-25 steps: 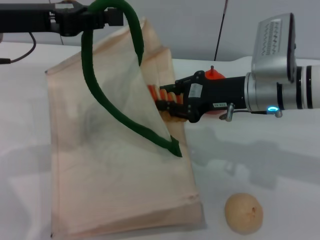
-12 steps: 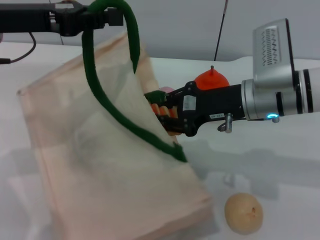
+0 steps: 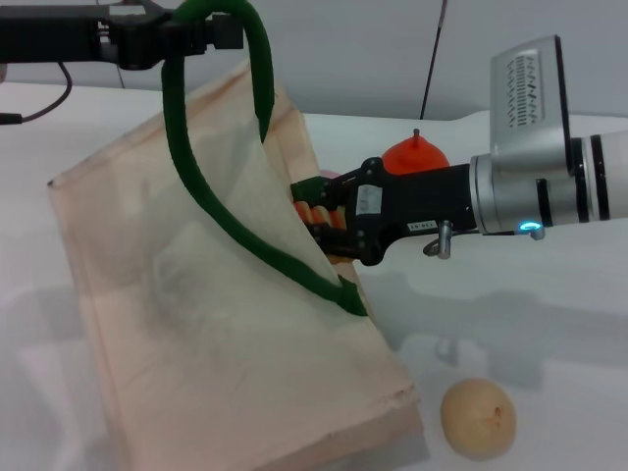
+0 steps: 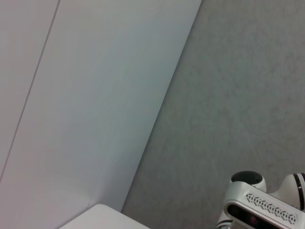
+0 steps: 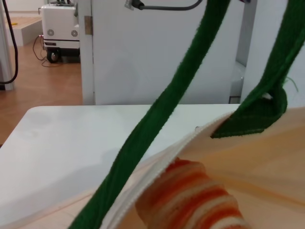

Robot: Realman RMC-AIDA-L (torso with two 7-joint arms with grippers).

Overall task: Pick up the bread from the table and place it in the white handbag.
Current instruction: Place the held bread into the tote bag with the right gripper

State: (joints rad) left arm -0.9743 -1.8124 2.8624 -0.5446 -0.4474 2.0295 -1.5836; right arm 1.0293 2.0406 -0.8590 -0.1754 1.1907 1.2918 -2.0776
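1. The right gripper (image 3: 316,224), at the centre of the head view, is clamped on the bread (image 3: 319,218), its black fingers reaching in from the right to the mouth of the white handbag (image 3: 226,343).
2. The left gripper (image 3: 201,34), at the upper left of the head view, holds the dark green handle (image 3: 196,186) up, which keeps one cloth panel lifted and the mouth open. Whether its fingers are fully closed cannot be told.
3. The bread sits right at the bag's opening, between the raised panel and the lower one. In the right wrist view its end (image 5: 190,200) lies just past the cream hem, at the lower centre of the frame.
4. To do this step well, the right arm should probably push the loaf deeper between the panels before letting go, so it does not slide back out onto the table (image 3: 549,324).
5. It seems wise to steer under the slanting handle, since the fingers could snag on it or drag the cloth.
6. The left arm should keep the handle taut until the loaf is released.
7. The bread is an elongated ridged loaf with orange and cream stripes, mostly hidden by the fingers and cloth.
8. The bag is a large cream cloth tote lying slanted across the left half of the head view.
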